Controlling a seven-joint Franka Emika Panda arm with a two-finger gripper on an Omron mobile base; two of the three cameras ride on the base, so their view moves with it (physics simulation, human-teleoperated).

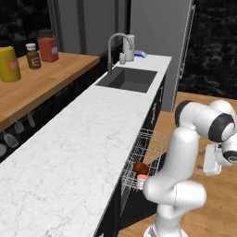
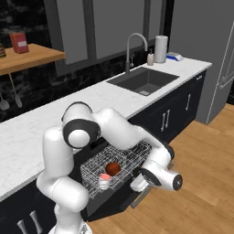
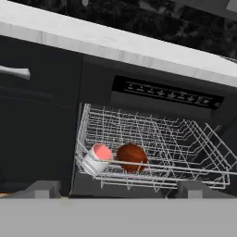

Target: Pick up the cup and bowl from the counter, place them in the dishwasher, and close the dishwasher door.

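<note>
Cup (image 3: pixel 97 156) beside bowl (image 3: pixel 132 156) in rack (image 3: pixel 185 143)

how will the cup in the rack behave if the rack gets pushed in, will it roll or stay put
The cup stands slightly tilted in the wire rack, so it could rock a little. It rests beside the bowl near the rack's front corner, which probably limits travel. It looks small and likely light, so a gentle push seems safer.

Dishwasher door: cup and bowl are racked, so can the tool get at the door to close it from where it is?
Probably yes. The tool hangs low in front of the pulled-out rack, beside the lowered dishwasher door, with nothing between; the extended rack may block closing.
</note>
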